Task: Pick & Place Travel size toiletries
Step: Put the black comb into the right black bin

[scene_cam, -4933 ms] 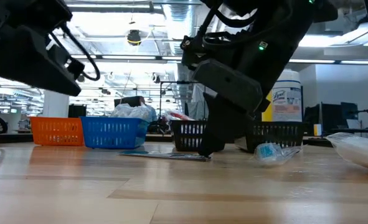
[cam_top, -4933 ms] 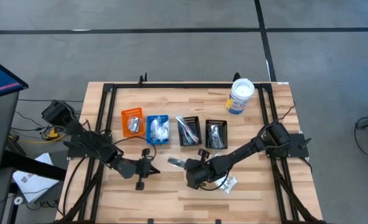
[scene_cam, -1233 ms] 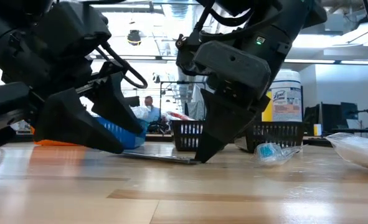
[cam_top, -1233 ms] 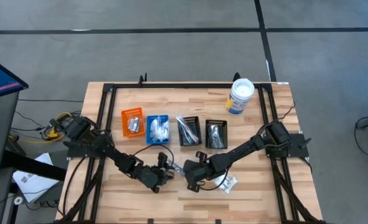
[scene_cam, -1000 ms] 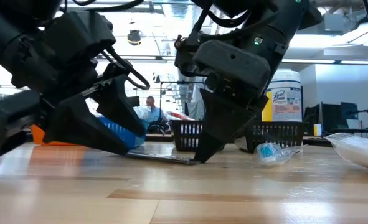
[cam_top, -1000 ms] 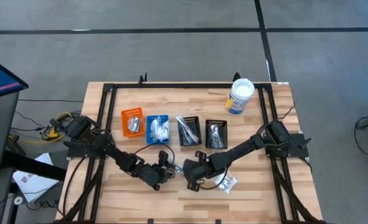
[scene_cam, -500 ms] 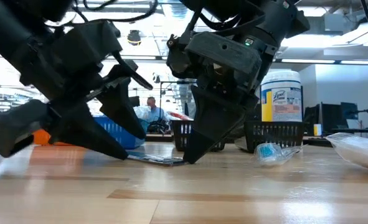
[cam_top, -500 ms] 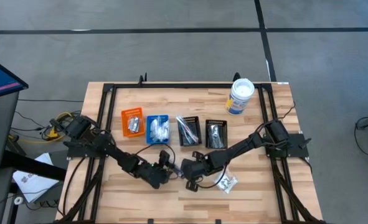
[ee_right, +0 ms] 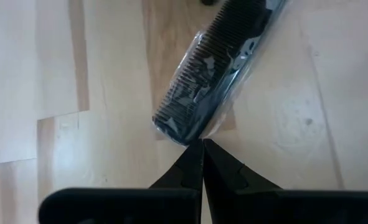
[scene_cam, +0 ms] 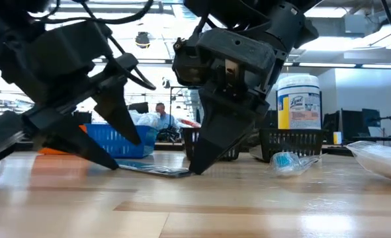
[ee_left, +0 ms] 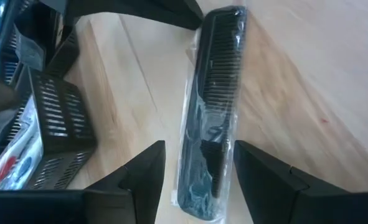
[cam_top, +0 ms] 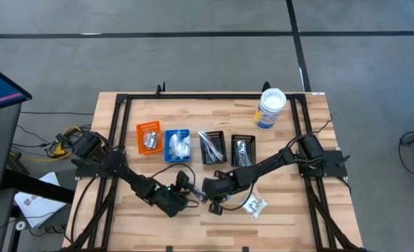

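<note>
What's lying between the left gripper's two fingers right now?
A black comb in clear wrap, flat on the table between the left gripper's open fingers, seen in the left wrist view.

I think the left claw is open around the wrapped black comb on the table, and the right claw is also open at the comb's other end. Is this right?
Not quite. The right claw is shut, its tips together at the end of the comb, as the right wrist view shows. The left claw is open around the comb.

A wrapped comb lies on the table between both grippers.
</note>
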